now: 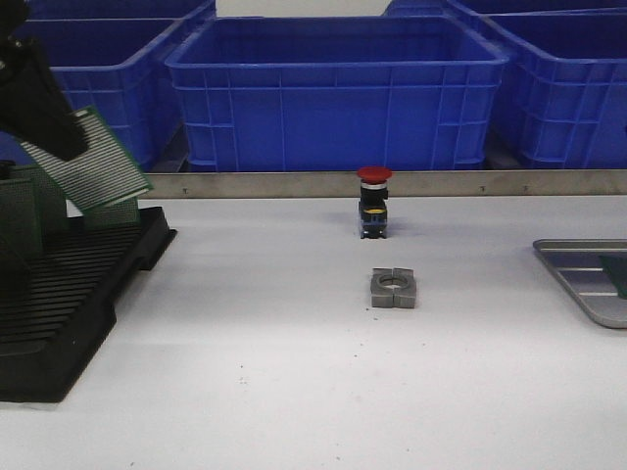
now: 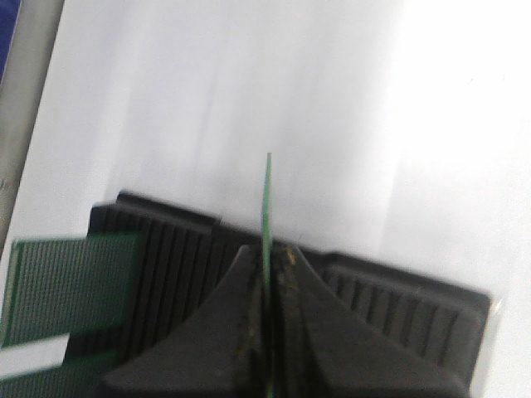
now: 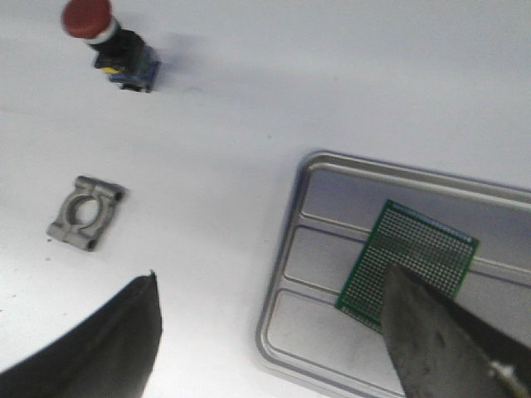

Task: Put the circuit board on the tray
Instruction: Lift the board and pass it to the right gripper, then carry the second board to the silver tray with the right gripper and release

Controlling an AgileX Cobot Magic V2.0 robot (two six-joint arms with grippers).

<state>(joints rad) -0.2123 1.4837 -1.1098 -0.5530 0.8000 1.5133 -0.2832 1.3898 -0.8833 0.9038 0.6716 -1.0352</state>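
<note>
One green circuit board (image 1: 88, 162) with rows of tiny holes is held tilted in the air, above the far left of the worktop. The flat silver tray (image 3: 290, 265) lies far right. Another green board (image 3: 411, 261) lies flat on it.

Open white tabletop (image 1: 245, 333) between the black slotted rack (image 1: 69, 294) at left and the tray (image 1: 588, 284) at right, interrupted mid-table only by a red-capped push button (image 1: 373, 201) and, just before it, a grey metal clamp block (image 1: 393, 288); blue bins (image 1: 333, 88) wall the rear.
</note>
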